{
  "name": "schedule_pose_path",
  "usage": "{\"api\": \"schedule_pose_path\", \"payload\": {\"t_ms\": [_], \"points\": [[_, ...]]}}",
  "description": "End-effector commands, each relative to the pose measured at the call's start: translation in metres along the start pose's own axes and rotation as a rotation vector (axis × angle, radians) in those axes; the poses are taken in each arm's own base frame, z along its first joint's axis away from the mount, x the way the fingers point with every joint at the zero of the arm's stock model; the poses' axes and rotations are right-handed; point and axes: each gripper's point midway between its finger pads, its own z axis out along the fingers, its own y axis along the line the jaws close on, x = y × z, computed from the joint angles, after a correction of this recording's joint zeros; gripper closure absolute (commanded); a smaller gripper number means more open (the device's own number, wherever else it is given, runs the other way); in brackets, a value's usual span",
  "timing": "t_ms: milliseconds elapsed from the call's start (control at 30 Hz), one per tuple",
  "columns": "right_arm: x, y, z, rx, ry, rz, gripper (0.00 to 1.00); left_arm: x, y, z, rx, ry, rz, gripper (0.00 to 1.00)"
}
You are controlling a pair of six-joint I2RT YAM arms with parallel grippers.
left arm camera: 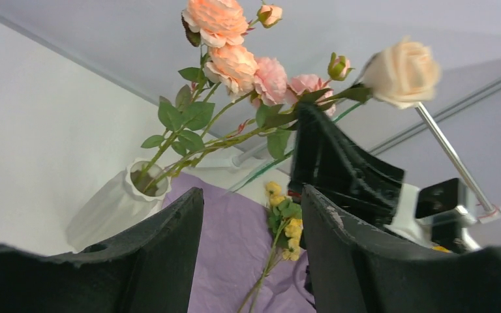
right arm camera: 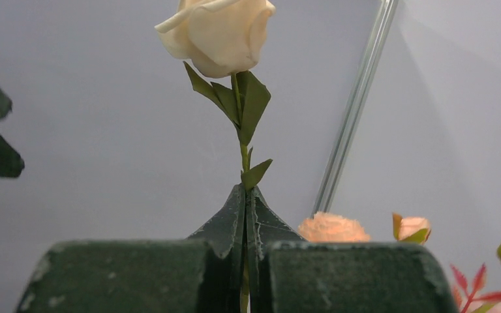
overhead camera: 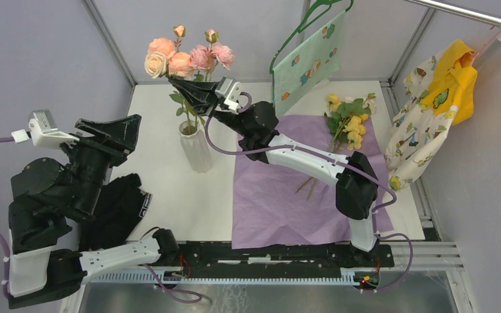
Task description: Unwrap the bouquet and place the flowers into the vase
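Right wrist cam is the only one showing the grip properly: right fingers point(right arm camera: 235, 222) are clenched on the thin green stem of the cream rose point(right arm camera: 218, 32), w/ the bloom straight above them. From the top cam you just see those fingers point(overhead camera: 186, 88) up over the vase point(overhead camera: 196, 147), next to the pink and peach roses point(overhead camera: 189, 59) standing in it. Can't tell if the cream stem's bottom end is in the vase tho. Left wrist cam looks across from high up: stems going into the vase mouth point(left arm camera: 147, 182), and the left fingers point(left arm camera: 169, 248) spread apart, nothing btwn them. Top cam also shows the purple paper point(overhead camera: 267, 195) lying flat on the surface point(overhead camera: 163, 189) w/ a yellow spray point(overhead camera: 349, 124) on it. The right arm point(overhead camera: 313, 160) lies across the paper, hiding part of those stems. A mint-green cloth point(overhead camera: 306, 62) hangs behind.
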Motion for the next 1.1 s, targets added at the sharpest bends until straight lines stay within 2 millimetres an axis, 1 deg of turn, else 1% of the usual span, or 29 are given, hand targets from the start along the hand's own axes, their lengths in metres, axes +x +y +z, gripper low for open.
{"api": "schedule_pose_path", "payload": {"t_ms": [0, 100, 233, 467, 533, 600, 633, 700, 800, 867, 933, 1000, 1067], "points": [[0.015, 0.006, -0.01, 0.006, 0.026, 0.06, 1.0, 0.0, -0.021, -0.001, 0.056, 0.044, -0.042, 0.37], [0.036, 0.011, -0.022, 0.01, 0.081, 0.073, 1.0, 0.0, -0.025, -0.002, 0.069, 0.053, -0.05, 0.37], [0.062, 0.017, -0.037, 0.015, 0.148, 0.085, 1.0, 0.003, -0.024, 0.001, 0.057, 0.051, -0.045, 0.38], [0.094, 0.02, -0.05, 0.025, 0.227, 0.096, 1.0, 0.005, -0.024, 0.001, 0.057, 0.055, -0.035, 0.38], [0.103, 0.021, -0.054, 0.029, 0.248, 0.101, 0.97, 0.006, -0.023, 0.001, 0.057, 0.056, -0.032, 0.37], [0.111, 0.021, -0.057, 0.035, 0.271, 0.107, 0.91, 0.006, -0.023, 0.001, 0.061, 0.058, -0.03, 0.37], [0.114, 0.021, -0.059, 0.038, 0.28, 0.111, 0.86, 0.006, -0.023, 0.001, 0.063, 0.055, -0.029, 0.37], [0.12, 0.02, -0.064, 0.046, 0.298, 0.118, 0.71, 0.006, -0.024, 0.0, 0.076, 0.052, -0.033, 0.37], [0.129, 0.018, -0.071, 0.07, 0.327, 0.125, 0.43, 0.005, -0.022, -0.001, 0.078, 0.048, -0.039, 0.37], [0.133, 0.016, -0.077, 0.085, 0.346, 0.127, 0.3, 0.003, -0.022, -0.003, 0.085, 0.048, -0.051, 0.37], [0.136, 0.015, -0.085, 0.099, 0.365, 0.127, 0.22, 0.001, -0.022, -0.004, 0.089, 0.046, -0.06, 0.37], [0.133, 0.012, -0.091, 0.12, 0.37, 0.121, 0.13, 0.002, -0.022, -0.004, 0.087, 0.047, -0.057, 0.37], [0.132, 0.008, -0.095, 0.137, 0.382, 0.112, 0.09, 0.003, -0.022, -0.003, 0.087, 0.049, -0.048, 0.37]]}}
